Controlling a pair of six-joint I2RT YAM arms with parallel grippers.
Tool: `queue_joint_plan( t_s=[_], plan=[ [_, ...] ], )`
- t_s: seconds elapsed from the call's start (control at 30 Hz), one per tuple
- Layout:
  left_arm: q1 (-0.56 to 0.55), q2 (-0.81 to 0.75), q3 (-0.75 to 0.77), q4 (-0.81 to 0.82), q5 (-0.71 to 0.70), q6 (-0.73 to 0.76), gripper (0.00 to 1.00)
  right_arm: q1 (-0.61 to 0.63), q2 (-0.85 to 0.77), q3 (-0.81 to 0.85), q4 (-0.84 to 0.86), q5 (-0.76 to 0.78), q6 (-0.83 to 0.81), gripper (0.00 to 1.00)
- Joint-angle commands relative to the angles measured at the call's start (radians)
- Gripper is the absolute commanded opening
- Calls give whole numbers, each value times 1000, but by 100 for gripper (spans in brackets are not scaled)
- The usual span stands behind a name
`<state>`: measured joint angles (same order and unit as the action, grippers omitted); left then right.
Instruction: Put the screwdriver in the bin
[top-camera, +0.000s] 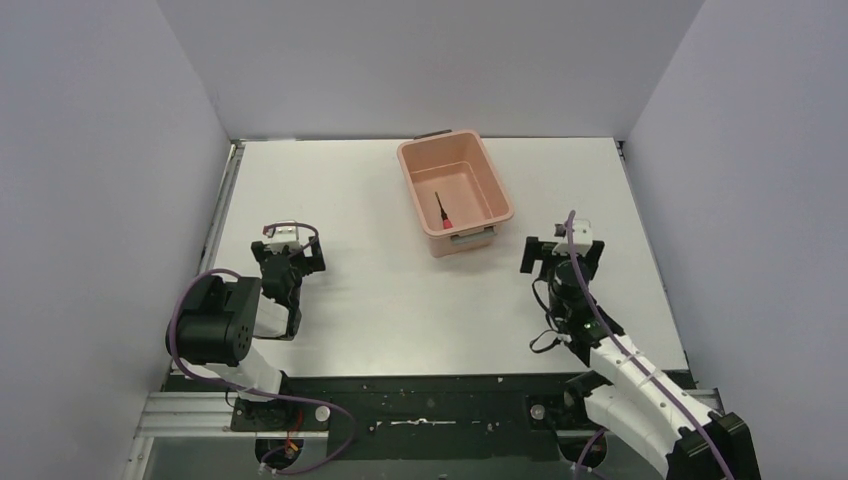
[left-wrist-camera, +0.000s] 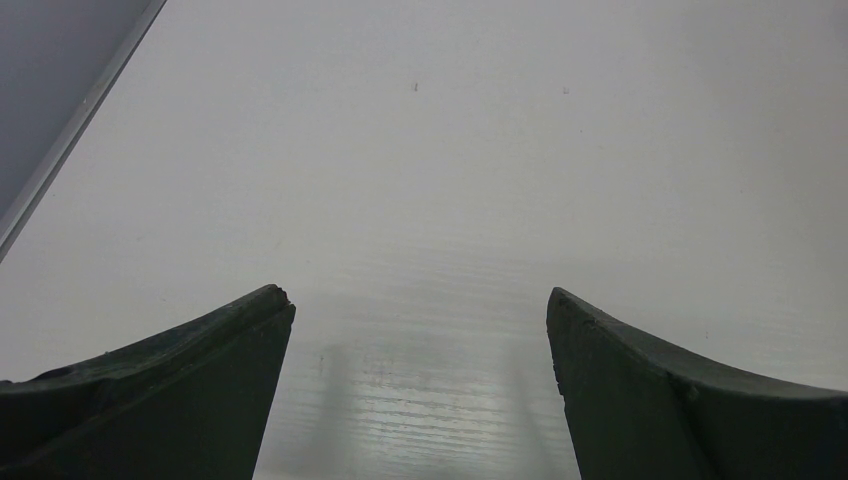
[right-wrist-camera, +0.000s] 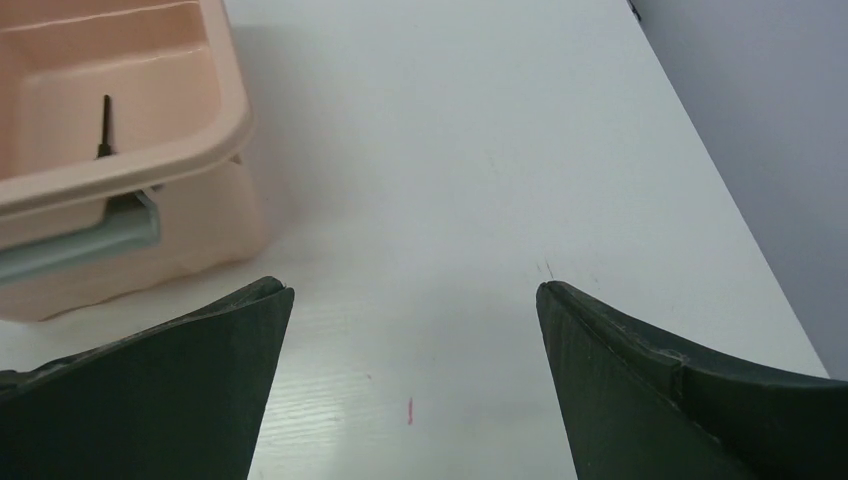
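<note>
A white table (top-camera: 400, 300) seen from above, with two robot arms at its near edge. On the left, the left gripper (left-wrist-camera: 417, 297) hangs low over bare tabletop. Its jaws are spread wide, with nothing between them and nothing touching them.

Toward the back of the table, a little right of centre, sits the bin (top-camera: 497, 177), a salmon-pink tub with a grey clip on its near end. The screwdriver (top-camera: 442, 209) lies flat on the bin's floor, red handle toward the arms and dark shaft pointing away, so the task looks done.

The tool is likely light and stiff. Its thin, smooth shaft would probably roll or slip under a pinch, so the thicker red handle is the better place to grip it, across its width. The bin walls would crowd any reach.

On the right, the right gripper (right-wrist-camera: 413, 290) sits just beside the bin's near right corner, apart from it. Its jaws are also wide open and empty, above bare table. From its wrist camera only the dark shaft shows over the rim
</note>
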<state>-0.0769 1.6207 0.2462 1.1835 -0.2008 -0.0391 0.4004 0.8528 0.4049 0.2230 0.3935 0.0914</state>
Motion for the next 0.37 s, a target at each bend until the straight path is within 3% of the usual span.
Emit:
queue_joint_plan(
  t_s=[0.0,0.13,0.33],
  plan=[
    [1,-9,8,24,9,9,97,-2,-130,-149,168,111,78,100],
    [0,-10,8,25,11,9,97,-4,-216,-278,272,135,90,100],
    [1,-9,8,24,11,10,97,-5,-221,-286,274,151,81,100]
  ],
)
